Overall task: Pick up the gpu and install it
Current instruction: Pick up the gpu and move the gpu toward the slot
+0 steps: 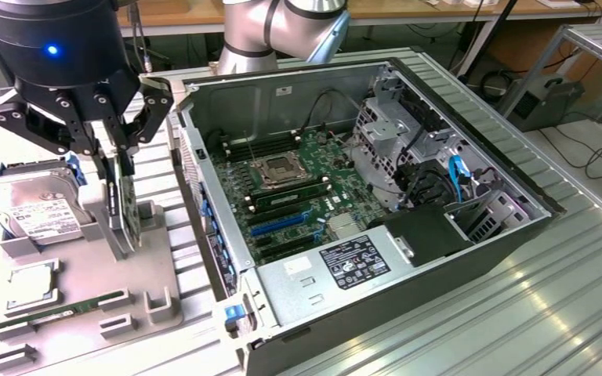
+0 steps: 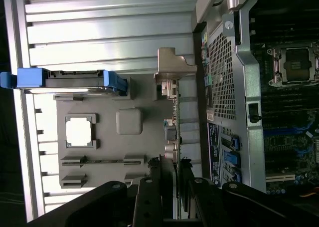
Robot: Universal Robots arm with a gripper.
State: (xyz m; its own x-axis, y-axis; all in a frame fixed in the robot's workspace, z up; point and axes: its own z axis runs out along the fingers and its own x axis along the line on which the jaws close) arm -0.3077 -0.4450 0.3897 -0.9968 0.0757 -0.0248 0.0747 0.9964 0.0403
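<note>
The gpu (image 1: 123, 210) is a thin dark card standing on edge over the grey holder tray (image 1: 160, 270), at the exterior view's left of the open computer case (image 1: 280, 94). My gripper (image 1: 115, 160) hangs straight above it, its black fingers shut on the card's upper edge. In the wrist view the gpu (image 2: 172, 129) shows edge-on, its silver bracket (image 2: 172, 67) at the far end, and my gripper (image 2: 173, 173) clamps it from both sides. Whether the card still rests in its slot, I cannot tell. The motherboard (image 1: 301, 184) lies exposed inside the case, with blue expansion slots (image 1: 280, 223).
On the tray lie a hard drive (image 1: 34, 207) with a white label, a processor chip (image 1: 31, 283) and a green RAM stick (image 1: 60, 312). The case's rear wall (image 2: 222, 77) stands close beside the card. A drive cage (image 1: 390, 149) and cables fill the case's far side.
</note>
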